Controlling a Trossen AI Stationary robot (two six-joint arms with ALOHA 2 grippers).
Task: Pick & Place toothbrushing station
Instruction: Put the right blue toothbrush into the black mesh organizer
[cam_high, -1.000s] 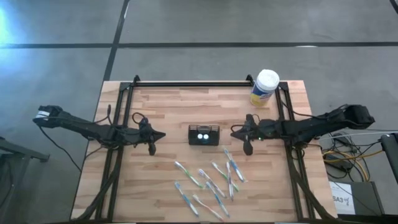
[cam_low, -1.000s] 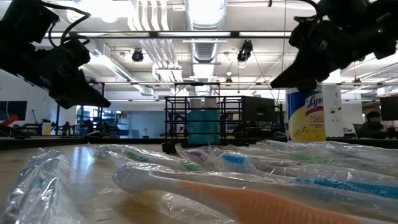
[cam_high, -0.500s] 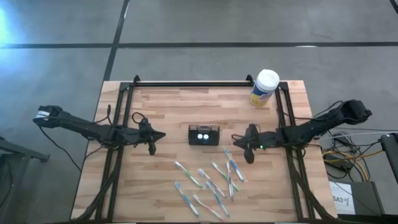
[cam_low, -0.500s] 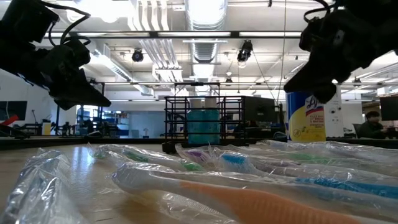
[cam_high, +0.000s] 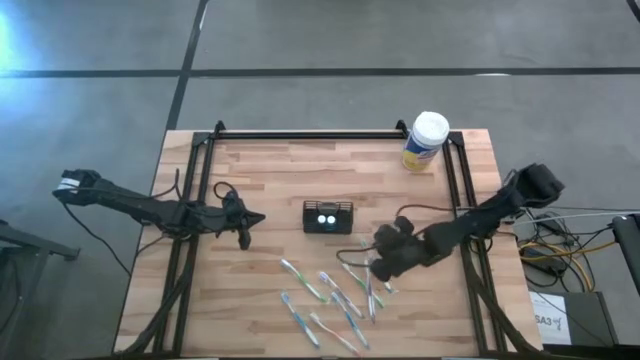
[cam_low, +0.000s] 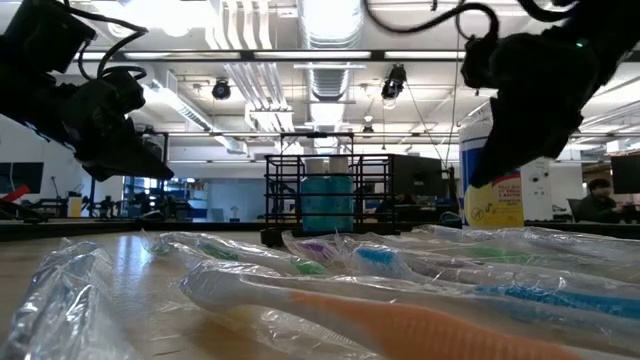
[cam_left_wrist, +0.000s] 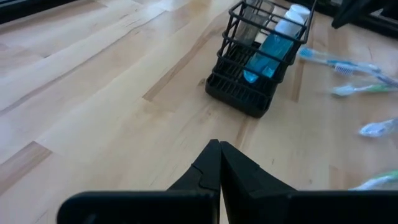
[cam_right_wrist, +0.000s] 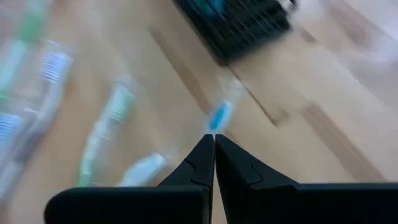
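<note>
Wooden table (cam_high: 270, 170) seen from above, black rails along its sides. Two dark arms reaching in from either side. Yellow canister (cam_high: 425, 142) with white lid standing at the far right corner. Small black mesh basket (cam_high: 328, 216) upright near the table's middle, holding a blue-and-white item, probably a tube; also plain in the left wrist view (cam_left_wrist: 258, 59). Scatter of wrapped toothbrushes (cam_high: 335, 295) lying loose on the near half, well apart from the basket except the nearest ones.

Left gripper (cam_high: 247, 224) waiting left of the basket, off the wood, fingers pressed together and empty (cam_left_wrist: 219, 163). Right gripper (cam_high: 385, 262) low over the right edge of the toothbrush scatter, angled toward a blue-headed brush (cam_right_wrist: 219, 114), fingertips closed tight, nothing between them (cam_right_wrist: 214, 152).

Step in hand, by judgement: approach for picking a toothbrush; nothing grasped yet, no brush visible in the basket. Next move likely calls for parting the right fingers, settling them across one wrapped brush clear of its neighbours, closing, then carrying it to the basket.
</note>
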